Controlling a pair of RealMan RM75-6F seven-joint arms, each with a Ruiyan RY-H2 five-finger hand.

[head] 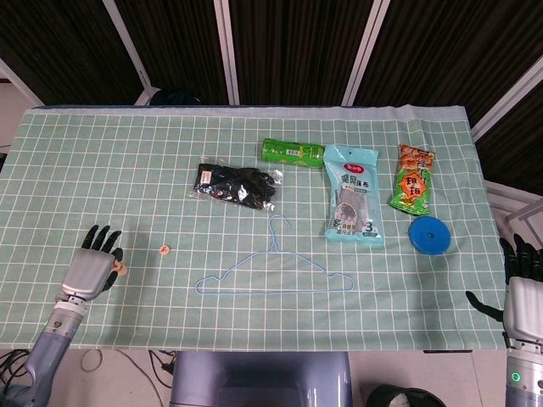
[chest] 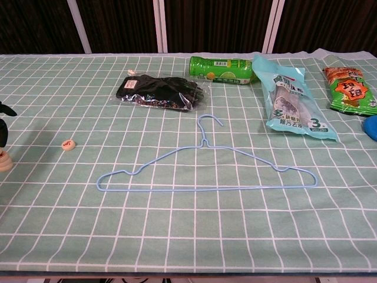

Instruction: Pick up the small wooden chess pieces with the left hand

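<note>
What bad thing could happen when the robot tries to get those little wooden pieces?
The left hand sits by the table's left edge with small wooden pieces stacked at its fingers; a nudge might topple the stack or push it off. Another chess piece lies flat and alone on the cloth, so the fingers could slide it away instead of lifting it.

left hand (head: 90, 270) mostly cut off in chest view; the mark on the loose chess piece (chest: 69, 144) is unreadable.
</note>
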